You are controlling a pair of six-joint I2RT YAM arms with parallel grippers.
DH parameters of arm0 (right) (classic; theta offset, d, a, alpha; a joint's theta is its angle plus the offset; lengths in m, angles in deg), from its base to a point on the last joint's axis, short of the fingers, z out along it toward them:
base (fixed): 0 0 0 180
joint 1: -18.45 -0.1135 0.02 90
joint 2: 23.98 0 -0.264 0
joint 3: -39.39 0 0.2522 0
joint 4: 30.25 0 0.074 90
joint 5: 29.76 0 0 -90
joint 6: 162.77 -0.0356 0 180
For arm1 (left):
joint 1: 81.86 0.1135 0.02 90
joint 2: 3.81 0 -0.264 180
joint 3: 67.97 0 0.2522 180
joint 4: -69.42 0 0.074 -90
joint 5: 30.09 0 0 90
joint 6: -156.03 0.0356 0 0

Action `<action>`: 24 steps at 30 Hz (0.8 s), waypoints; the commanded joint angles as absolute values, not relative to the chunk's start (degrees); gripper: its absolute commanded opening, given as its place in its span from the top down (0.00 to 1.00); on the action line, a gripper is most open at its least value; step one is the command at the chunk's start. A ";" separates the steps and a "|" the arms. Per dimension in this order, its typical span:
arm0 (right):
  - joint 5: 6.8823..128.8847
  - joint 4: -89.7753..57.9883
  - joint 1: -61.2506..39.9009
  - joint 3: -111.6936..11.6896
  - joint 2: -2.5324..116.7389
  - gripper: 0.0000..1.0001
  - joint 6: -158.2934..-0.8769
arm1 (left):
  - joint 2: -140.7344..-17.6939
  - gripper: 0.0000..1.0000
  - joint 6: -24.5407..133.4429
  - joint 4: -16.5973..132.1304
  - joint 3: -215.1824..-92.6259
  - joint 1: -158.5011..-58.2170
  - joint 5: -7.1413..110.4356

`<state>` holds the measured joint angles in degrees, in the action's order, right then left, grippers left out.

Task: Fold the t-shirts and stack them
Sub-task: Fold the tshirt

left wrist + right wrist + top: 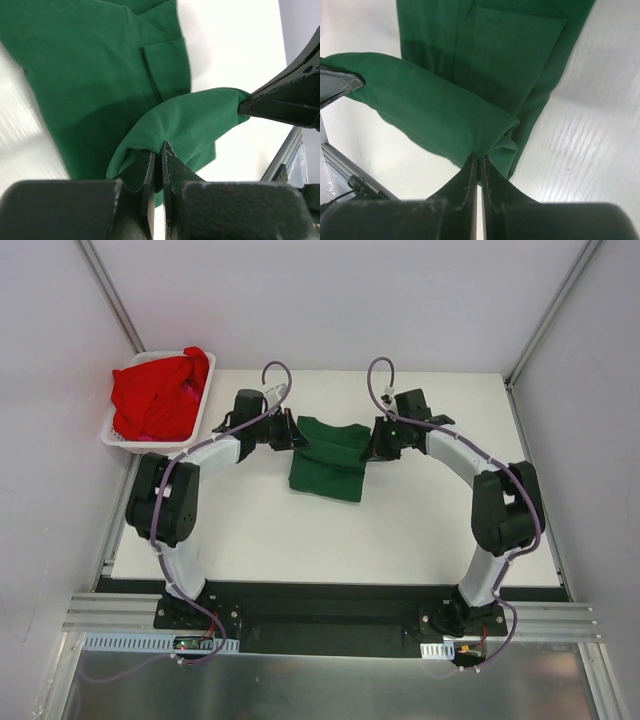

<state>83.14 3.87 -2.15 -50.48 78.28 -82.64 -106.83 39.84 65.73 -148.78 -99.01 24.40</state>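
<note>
A dark green t-shirt lies partly folded on the white table, one edge lifted between my two grippers. My left gripper is shut on the left end of the lifted edge; in the left wrist view its fingers pinch a fold of green cloth. My right gripper is shut on the right end of the lifted edge, with the same cloth pinched between its fingers. The rest of the shirt lies flat below. A bright red t-shirt sits bunched in the basket.
A white slotted basket stands at the table's far left corner. Grey enclosure walls rise on both sides and behind. The table's right edge runs past the right arm. A black mounting rail lies along the near edge.
</note>
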 commanded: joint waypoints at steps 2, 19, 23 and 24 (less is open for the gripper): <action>86.26 -0.93 -0.62 -56.36 83.07 0.99 -83.23 | -113.75 1.00 39.32 71.57 -155.38 -97.15 20.54; 86.44 -3.04 4.04 -62.70 93.09 0.50 -82.62 | -128.78 0.54 35.80 73.41 -172.52 -95.66 14.65; 84.42 -3.66 4.39 -60.86 91.43 0.41 -81.47 | -128.00 0.22 35.09 75.61 -172.00 -95.48 14.56; 84.24 -3.92 4.48 -60.33 90.73 0.41 -81.21 | -127.82 0.20 35.01 75.79 -171.91 -95.31 14.56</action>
